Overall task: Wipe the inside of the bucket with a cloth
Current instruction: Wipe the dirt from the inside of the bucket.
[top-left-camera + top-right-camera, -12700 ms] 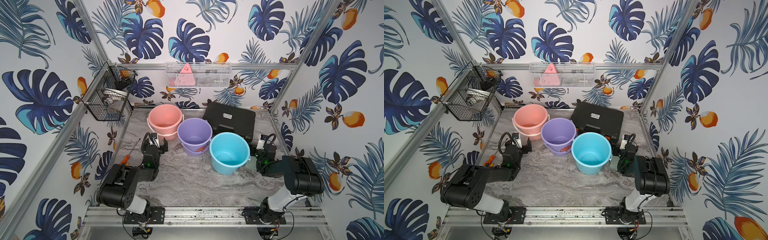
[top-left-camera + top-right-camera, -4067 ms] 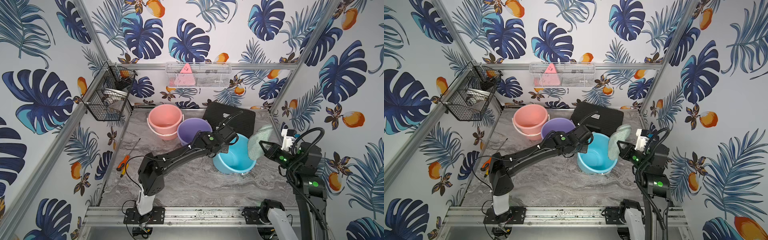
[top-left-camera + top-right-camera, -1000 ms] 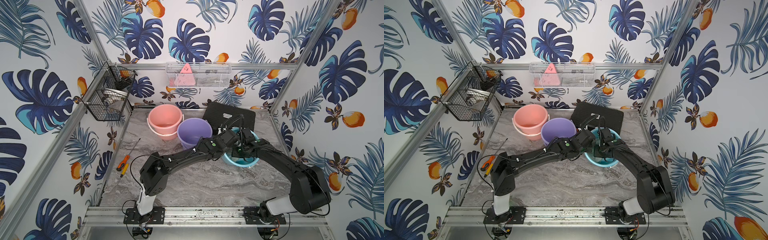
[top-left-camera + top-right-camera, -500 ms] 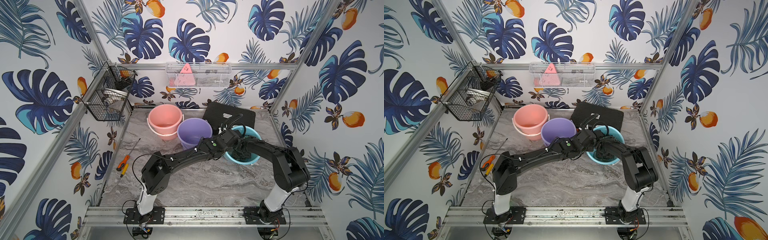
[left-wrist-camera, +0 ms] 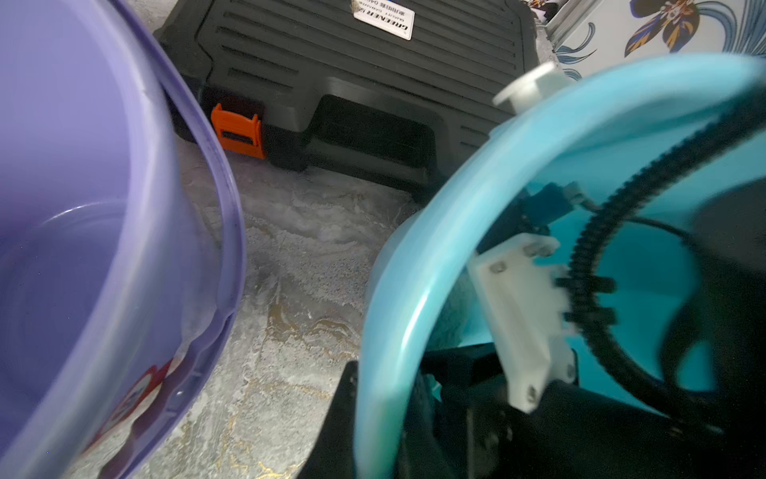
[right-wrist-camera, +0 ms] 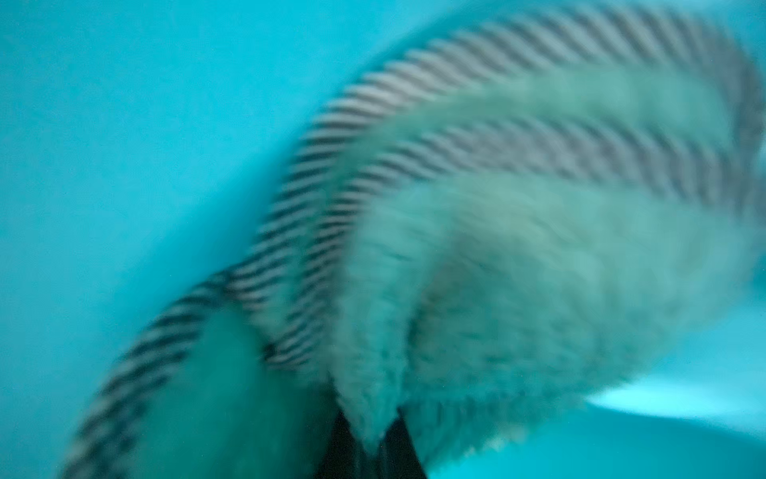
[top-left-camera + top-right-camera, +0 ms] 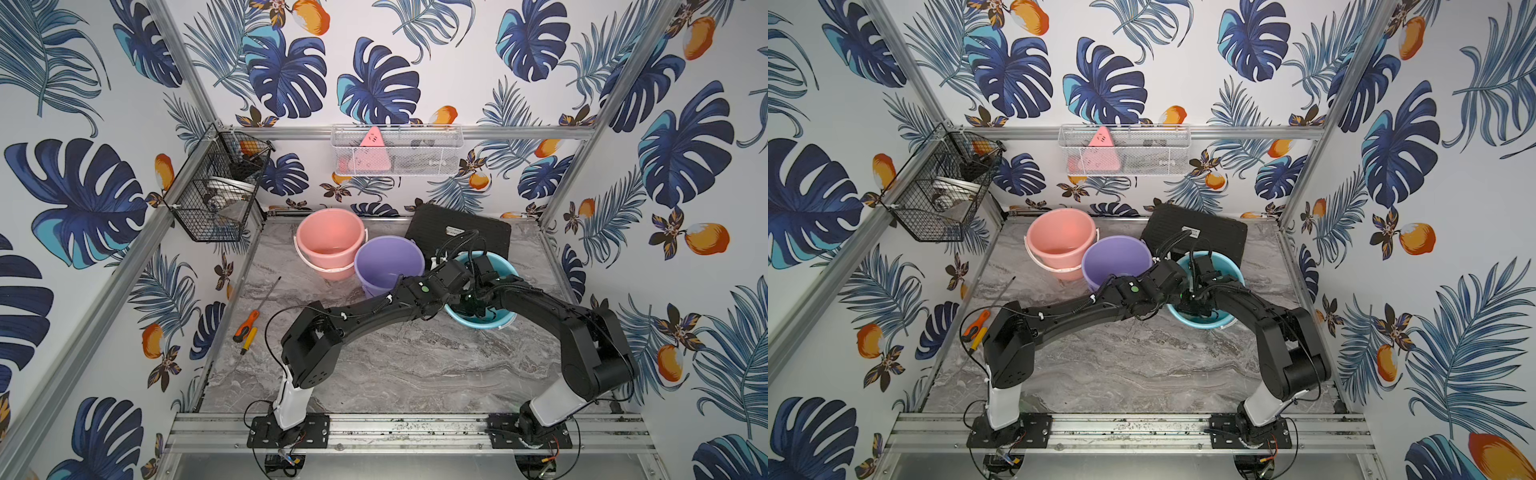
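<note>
Cloth (image 6: 497, 269): pale grey-green, fluffy, with a striped hem. It sits inside the blue bucket (image 7: 505, 269), bunched against the inner wall. One fold is nipped between the dark tips of the right claw (image 6: 369, 450), which are pressed together on the fabric. The rest fans out ahead of the tips and touches the blue plastic. The wrist view is blurred. In both top views the cloth is hidden under the right wrist.

Left claw (image 5: 385, 414): clamped on the blue bucket's rim, one jaw inside and one outside, on the side facing the purple bucket (image 7: 388, 259).

Left arm: stretched low from its front base, diagonally across the tabletop (image 7: 395, 365) to that rim.

Right arm: elbow raised near its front base, forearm reaching inward, wrist dipped into the bucket mouth.

Surroundings: a strip of bare tabletop separates the purple and blue buckets. A pink bucket (image 7: 330, 232) stands behind the purple one, a black case (image 7: 457, 226) lies behind the blue one, and a screwdriver (image 7: 249, 322) lies by the left wall.
</note>
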Controlling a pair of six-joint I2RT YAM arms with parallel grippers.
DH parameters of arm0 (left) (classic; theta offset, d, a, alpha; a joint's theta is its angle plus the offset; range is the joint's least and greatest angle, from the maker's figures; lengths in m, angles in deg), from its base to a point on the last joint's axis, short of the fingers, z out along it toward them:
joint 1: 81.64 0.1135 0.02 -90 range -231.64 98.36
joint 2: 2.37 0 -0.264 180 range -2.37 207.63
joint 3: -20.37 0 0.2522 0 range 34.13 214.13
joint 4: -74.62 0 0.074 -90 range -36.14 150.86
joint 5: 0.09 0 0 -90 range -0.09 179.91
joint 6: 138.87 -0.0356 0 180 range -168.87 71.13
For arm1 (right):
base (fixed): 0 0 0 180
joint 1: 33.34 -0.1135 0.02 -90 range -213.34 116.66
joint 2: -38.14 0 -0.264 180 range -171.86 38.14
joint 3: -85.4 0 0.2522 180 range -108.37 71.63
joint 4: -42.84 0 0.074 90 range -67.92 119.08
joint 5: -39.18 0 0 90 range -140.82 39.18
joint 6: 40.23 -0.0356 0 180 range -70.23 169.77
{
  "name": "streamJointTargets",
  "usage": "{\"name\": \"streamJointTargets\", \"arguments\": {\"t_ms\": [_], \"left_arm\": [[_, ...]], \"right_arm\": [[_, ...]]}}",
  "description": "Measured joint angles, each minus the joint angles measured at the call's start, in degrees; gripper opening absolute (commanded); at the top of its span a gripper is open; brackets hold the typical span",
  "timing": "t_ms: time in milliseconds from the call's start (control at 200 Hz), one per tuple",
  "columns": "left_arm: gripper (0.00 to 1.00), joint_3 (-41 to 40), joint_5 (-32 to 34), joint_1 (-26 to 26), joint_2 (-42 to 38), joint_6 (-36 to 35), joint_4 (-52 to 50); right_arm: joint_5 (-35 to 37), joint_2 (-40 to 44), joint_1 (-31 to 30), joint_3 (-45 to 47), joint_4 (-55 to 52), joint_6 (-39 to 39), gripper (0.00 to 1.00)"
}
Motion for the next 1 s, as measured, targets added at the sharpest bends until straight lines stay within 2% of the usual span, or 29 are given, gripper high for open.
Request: {"name": "streamJointTargets", "arguments": {"t_ms": [235, 420, 545, 776, 996], "left_arm": [[0.0, -0.1, -0.1, 0.7, -0.7, 0.0, -1.6], [0.0, -1.0, 1.8, 0.4, -1.3, -0.4, -1.4], [0.0, -3.2, 5.0, -0.3, -3.1, -0.7, -0.2], [0.0, -4.1, 12.1, -2.8, -4.3, -3.2, 0.9], [0.0, -5.5, 19.4, -6.0, -5.4, -4.7, 1.5]], "right_arm": [[-7.2, 2.9, 0.3, 0.8, 2.8, 1.4, 0.0], [-9.4, 4.4, 0.3, 1.8, 4.9, 0.2, 0.0], [-9.3, 5.2, -0.8, -0.1, 1.8, -0.2, 0.0], [-0.7, 5.1, -1.9, -4.5, -9.3, 1.8, 0.0], [13.5, 5.2, -3.9, -8.3, -20.6, 1.6, 0.0]]}}
